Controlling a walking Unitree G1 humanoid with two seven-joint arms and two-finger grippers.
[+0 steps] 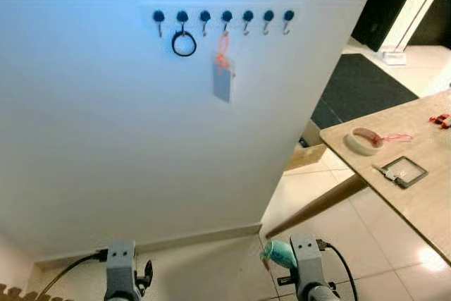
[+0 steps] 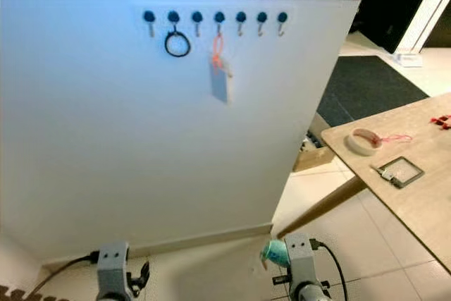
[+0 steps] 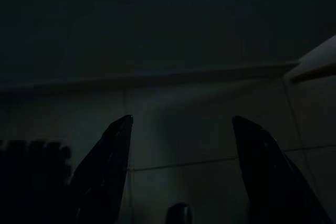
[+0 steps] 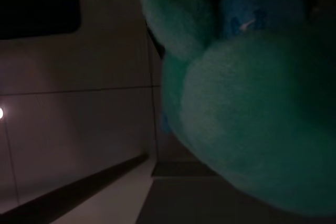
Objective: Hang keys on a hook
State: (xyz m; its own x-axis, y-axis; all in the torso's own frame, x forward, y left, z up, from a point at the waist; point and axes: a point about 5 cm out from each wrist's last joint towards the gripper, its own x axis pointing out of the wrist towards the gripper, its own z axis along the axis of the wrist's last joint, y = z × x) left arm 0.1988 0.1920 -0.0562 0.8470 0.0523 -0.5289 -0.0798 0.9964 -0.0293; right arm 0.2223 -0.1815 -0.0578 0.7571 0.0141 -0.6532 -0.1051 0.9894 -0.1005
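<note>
The left hand (image 3: 181, 182) is held low and idle, its fingers spread wide. On the wall, a hook rail (image 1: 223, 16) carries a black ring (image 1: 184, 44) and an orange-strapped tag (image 1: 223, 75). The right hand (image 1: 280, 254) is held low, clasping a teal plush keychain (image 4: 252, 108). The carry appears in hand; next, it must be raised to a free hook. A tabletop (image 1: 423, 202) lies right.

You've got a matt white wall (image 1: 141, 139), pale wood-grain surface (image 1: 416, 174), glossy floor tiles (image 1: 366, 244), and a fuzzy teal plush (image 4: 252, 119).
</note>
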